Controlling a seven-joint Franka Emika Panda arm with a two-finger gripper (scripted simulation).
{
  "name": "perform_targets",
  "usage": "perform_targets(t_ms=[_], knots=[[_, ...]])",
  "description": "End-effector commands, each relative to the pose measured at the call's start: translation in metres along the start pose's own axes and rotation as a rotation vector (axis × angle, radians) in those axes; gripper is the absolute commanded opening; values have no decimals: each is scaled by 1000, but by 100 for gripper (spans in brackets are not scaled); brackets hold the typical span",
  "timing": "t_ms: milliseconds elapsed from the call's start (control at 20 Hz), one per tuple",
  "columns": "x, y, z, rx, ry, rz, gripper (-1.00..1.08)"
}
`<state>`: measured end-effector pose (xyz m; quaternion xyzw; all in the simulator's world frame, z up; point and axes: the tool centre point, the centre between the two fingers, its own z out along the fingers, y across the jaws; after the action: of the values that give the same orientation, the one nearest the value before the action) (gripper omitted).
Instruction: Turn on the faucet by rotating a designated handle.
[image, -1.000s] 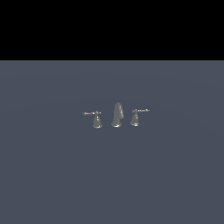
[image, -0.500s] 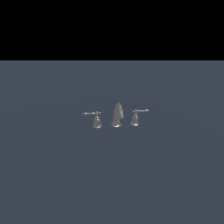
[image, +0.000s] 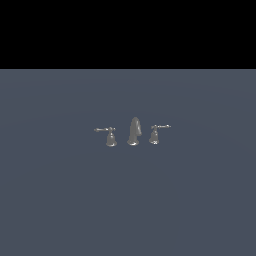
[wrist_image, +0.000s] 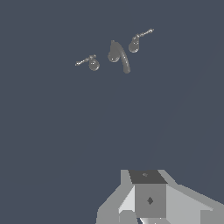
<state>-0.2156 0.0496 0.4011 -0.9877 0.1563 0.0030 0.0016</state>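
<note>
The faucet is a small grey-metal set on a flat grey surface, in the middle of the exterior view. Its rounded spout (image: 134, 131) stands in the centre. The handle (image: 110, 136), a bell base with a thin lever pointing to the exterior view's left, stands beside it. The wrist view shows the same handle (wrist_image: 92, 64) and spout (wrist_image: 117, 53) from above, far from my gripper (wrist_image: 149, 199). Only grey blocks of the gripper show at the picture's edge, and its fingers are not clear. The arm does not appear in the exterior view.
A mirrored twin handle (image: 155, 134) with its lever pointing to the exterior view's right stands on the spout's other side, also seen as the twin (wrist_image: 134, 43) in the wrist view. The grey floor (image: 128, 200) stretches all around.
</note>
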Motion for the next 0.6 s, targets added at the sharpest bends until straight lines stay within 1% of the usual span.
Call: perform_targets(t_ms=[0, 550], knots=[[6, -12, 15, 1, 0, 53, -100], [40, -62, 79, 5, -1, 278, -100]])
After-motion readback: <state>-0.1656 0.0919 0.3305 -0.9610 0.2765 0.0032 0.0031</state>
